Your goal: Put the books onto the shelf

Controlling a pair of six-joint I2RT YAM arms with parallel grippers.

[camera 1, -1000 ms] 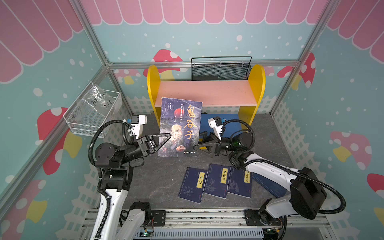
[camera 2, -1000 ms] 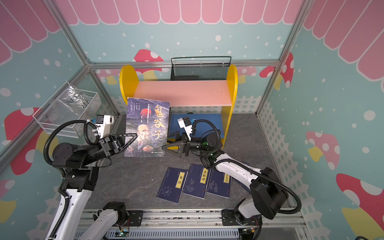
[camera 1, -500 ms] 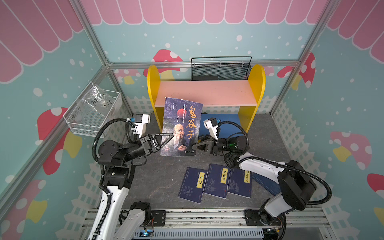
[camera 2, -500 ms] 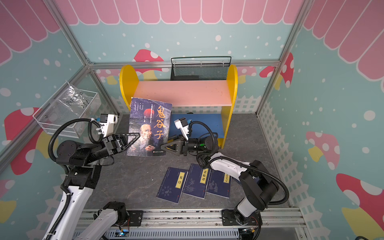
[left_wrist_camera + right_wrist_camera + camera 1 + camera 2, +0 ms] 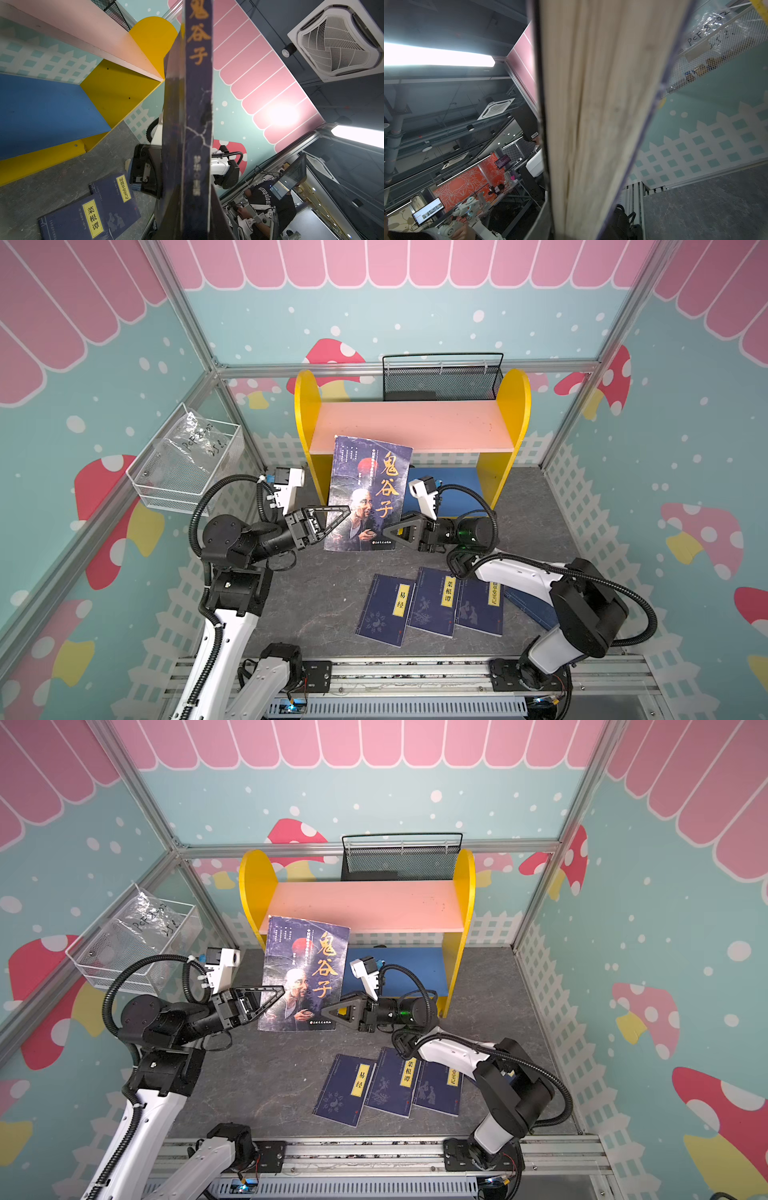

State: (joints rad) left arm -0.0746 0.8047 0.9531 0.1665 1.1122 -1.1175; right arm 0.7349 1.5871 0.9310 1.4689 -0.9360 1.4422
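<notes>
A dark book with a red moon (image 5: 368, 493) (image 5: 305, 973) stands upright above the floor, in front of the shelf's left half. My left gripper (image 5: 345, 512) (image 5: 281, 991) is shut on its spine side (image 5: 197, 124). My right gripper (image 5: 384, 529) (image 5: 323, 1007) is shut on its page edge (image 5: 602, 104), low on the right. The shelf (image 5: 411, 427) (image 5: 365, 907) has a bare pink upper board and a blue lower board (image 5: 47, 112). Three navy books (image 5: 388, 610) (image 5: 436, 601) (image 5: 480, 605) lie flat near the front, and part of another (image 5: 528, 605) shows under the right arm.
A black mesh basket (image 5: 440, 377) sits behind the shelf's right half. A white wire basket (image 5: 187, 464) holding a plastic bag hangs on the left wall. The metal rail (image 5: 395, 672) runs along the front edge, and walls close in on three sides.
My right gripper has moved left to the book's page edge and closed on it. My left gripper has kept its hold, and the book has shifted slightly to the right.
</notes>
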